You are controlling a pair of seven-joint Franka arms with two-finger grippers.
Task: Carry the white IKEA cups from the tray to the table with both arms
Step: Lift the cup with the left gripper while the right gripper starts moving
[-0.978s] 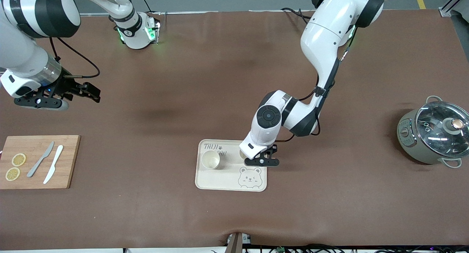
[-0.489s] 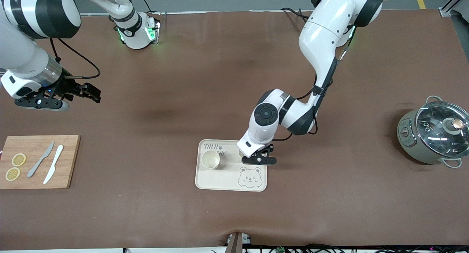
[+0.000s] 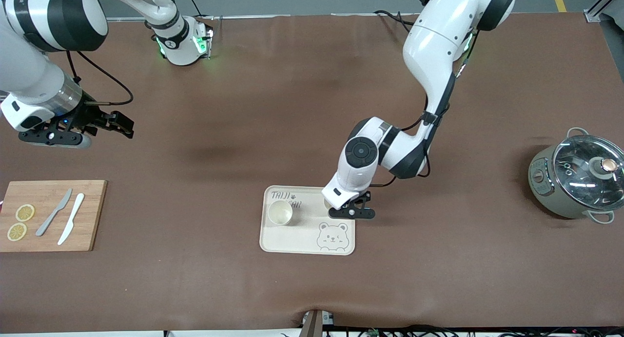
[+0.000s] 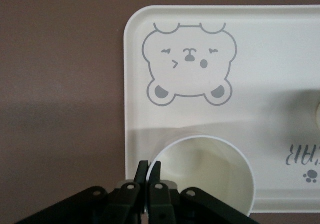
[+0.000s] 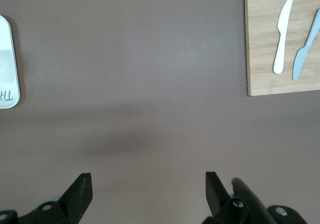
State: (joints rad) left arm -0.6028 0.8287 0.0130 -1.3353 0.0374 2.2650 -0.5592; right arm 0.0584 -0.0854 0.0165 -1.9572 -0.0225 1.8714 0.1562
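**Left arm pinches a cup rim on the bear tray; right arm waits**

While the right arm waits over bare table toward its own end, the left gripper (image 3: 352, 211) is down at the cream tray (image 3: 292, 239), at the tray's edge toward the left arm's end. In the left wrist view its two black fingers (image 4: 148, 171) are drawn narrow, nearly together, and pinch the rim of one white cup (image 4: 205, 169): one finger shows outside the wall and the other just inside it. That cup stands upright on the tray, just beside the printed bear (image 4: 189, 64), which lies nearer to the front camera than the cup. In the front view the cup is almost wholly hidden under the left arm's wrist.

The second white cup (image 3: 280, 212) stands upright and alone on the same tray, toward the right arm's end of it, beside the printed lettering (image 3: 284, 195). The two cups are apart, with bare tray between them.

The right gripper (image 3: 92, 127) hangs in the air over the brown table, its fingers (image 5: 81, 194) spread wide and holding nothing. A wooden board (image 3: 87, 215) lies toward the right arm's end of the table, bearing a grey knife (image 3: 53, 212), a white knife (image 3: 71, 225) and two lemon slices (image 3: 20, 222). A grey-green pot (image 3: 577, 181) with a glass lid sits toward the left arm's end.
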